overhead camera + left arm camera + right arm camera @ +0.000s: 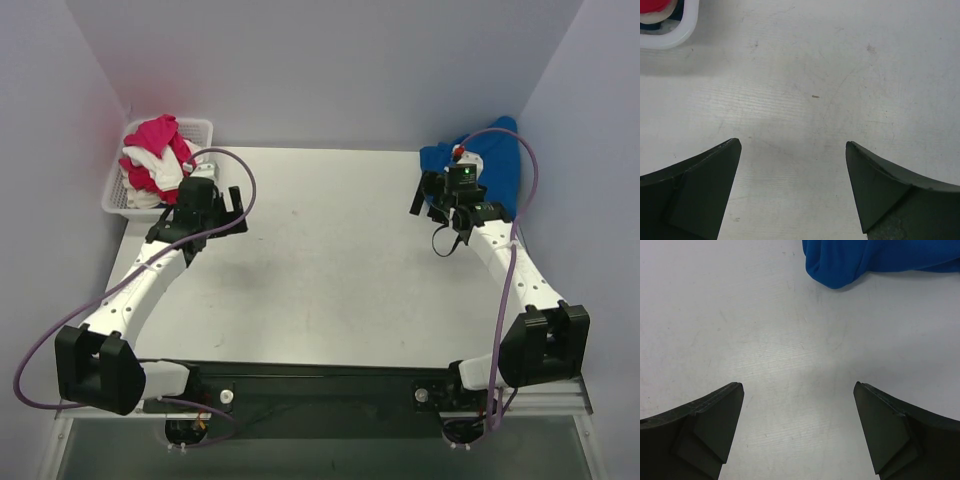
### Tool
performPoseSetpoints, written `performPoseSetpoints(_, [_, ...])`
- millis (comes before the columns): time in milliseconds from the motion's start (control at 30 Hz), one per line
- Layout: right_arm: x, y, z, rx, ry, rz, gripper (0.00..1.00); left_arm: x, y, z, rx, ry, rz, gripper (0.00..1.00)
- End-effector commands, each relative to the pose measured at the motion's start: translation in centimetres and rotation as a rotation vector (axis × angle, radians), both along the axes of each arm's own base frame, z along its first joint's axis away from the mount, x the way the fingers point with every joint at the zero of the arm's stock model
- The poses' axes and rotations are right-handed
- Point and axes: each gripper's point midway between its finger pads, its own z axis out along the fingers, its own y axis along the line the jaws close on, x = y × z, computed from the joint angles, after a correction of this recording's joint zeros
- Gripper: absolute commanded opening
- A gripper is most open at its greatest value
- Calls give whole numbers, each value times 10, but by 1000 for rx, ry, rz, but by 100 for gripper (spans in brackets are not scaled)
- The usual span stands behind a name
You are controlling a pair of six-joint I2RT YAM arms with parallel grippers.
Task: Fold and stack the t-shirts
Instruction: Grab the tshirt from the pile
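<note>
Two arms are reaching forward from the near edge, both bending at the elbow and angling inward over the table (330, 270). Left arm (135, 285) is stretching toward the far left corner, and the left gripper (792, 145) is hanging just beside the basket (203, 128), pointing down at bare tabletop with its jaws standing wide apart and nothing between them. Right arm (510, 270) is stretching toward the far right corner, and the right gripper (797, 385) is likewise pointing down with its jaws spread wide, holding nothing. Pink and white t-shirts (155, 160) are sitting piled in the basket, heaping above its rim, not touching the left gripper. Blue t-shirt (495, 165) is lying bunched in the far right corner against the right wall, just behind the right gripper. In the right wrist view a rounded fold of it is showing at the top edge, apart from the fingers. In the left wrist view a corner of the basket is showing at top left. Table surface is looking white and matte, with faint scuffs and small specks. Pale grey-lilac walls (320, 70) are closing in the table on three sides. Purple cables (243, 180) are looping along both arms.
</note>
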Motion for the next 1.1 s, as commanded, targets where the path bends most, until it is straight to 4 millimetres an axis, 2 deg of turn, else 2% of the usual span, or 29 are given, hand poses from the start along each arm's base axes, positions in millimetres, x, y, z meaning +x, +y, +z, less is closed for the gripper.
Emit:
performPoseSetpoints(0, [-9,-4,7,9,-11,-23,100,1,-5,27,-4,-69,-28,97])
performPoseSetpoints(133, [-10,-4,7,16,-10,-31,100,1,6,25,28,-80,16,98])
performPoseSetpoints(167, [-10,-5,7,13,-8,-35,100,8,11,30,19,-77,78,97])
performPoseSetpoints(200, [-11,-6,6,11,1,-45,100,13,26,31,52,-69,165,97])
performPoseSetpoints(233, [-10,-5,10,8,-1,-45,100,12,32,27,70,-24,201,97])
performPoseSetpoints(333, [-14,-12,10,-47,25,-69,100,40,43,39,57,-10,289,97])
performPoseSetpoints(400, [-18,-13,13,-59,16,-67,99,57,50,39,42,-7,330,92])
performPoseSetpoints(433, [-21,-14,13,-61,15,-68,99,66,54,54,25,-43,347,90])
performPoseSetpoints(500, [-25,-15,14,-61,8,-65,99,79,62,55,4,-53,375,87])
performPoseSetpoints(533, [-25,-15,15,-62,6,-62,99,86,74,63,-9,-75,406,85])
performPoseSetpoints(733, [-22,-6,11,-29,11,-40,99,110,114,58,-2,-109,505,79])
performPoseSetpoints(767, [-21,-5,8,-22,16,-37,99,112,118,50,0,-105,511,79])
performPoseSetpoints(833, [-19,-2,4,-7,20,-29,98,121,126,51,-13,-149,529,79])
performPoseSetpoints(900, [-16,1,-1,4,29,-26,98,129,129,42,-12,-153,541,78])
performPoseSetpoints(933, [-15,4,-2,13,34,-17,98,133,145,43,-26,-169,575,78])
performPoseSetpoints(967, [-13,5,-6,16,43,-16,98,139,151,37,-39,-167,589,77])
performPoseSetpoints(1033, [-11,8,-7,22,45,-8,97,153,153,42,-46,-211,570,77])
performPoseSetpoints(1067, [-10,8,-9,21,50,-8,97,159,155,34,-30,-204,570,77])
